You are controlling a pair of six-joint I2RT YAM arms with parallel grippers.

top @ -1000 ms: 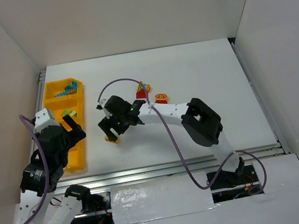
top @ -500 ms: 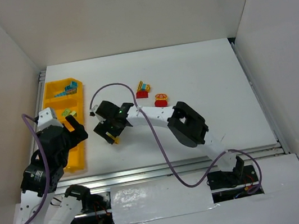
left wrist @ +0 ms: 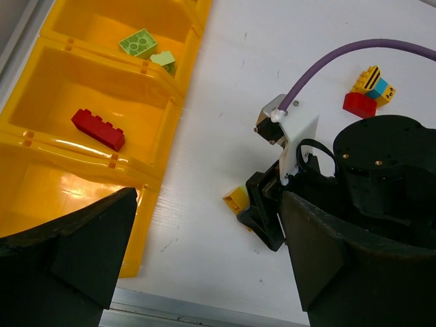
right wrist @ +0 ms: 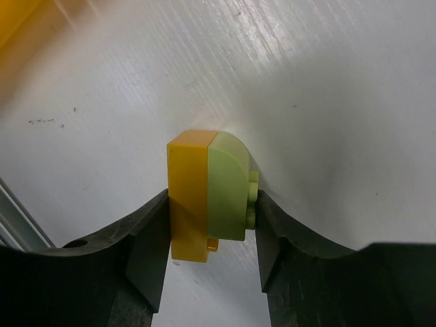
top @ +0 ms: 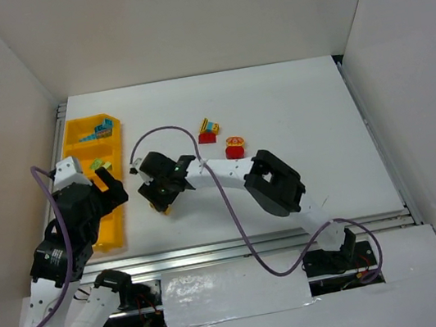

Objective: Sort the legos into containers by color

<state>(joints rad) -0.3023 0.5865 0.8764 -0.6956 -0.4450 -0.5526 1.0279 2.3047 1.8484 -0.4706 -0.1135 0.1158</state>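
A yellow and pale green lego clump (right wrist: 194, 197) lies on the white table, and my right gripper (right wrist: 212, 221) is shut on it, one finger against each side. From above, that gripper (top: 159, 197) sits just right of the yellow tray of containers (top: 72, 135). The compartments hold teal legos (top: 101, 132), pale green legos (left wrist: 139, 43) and a red lego (left wrist: 99, 129). My left gripper (left wrist: 208, 262) hovers open over the tray's near end with nothing between its fingers. A red, yellow and teal clump (top: 208, 129) and a red and yellow one (top: 234, 145) lie mid-table.
The right arm's purple cable (top: 165, 130) loops above its wrist. A metal rail (top: 256, 244) runs along the table's near edge, and white walls close in the left, right and far sides.
My right gripper has moved left towards the tray and come down over the yellow and green clump, and its fingers have shut on it. The left arm has stayed put.
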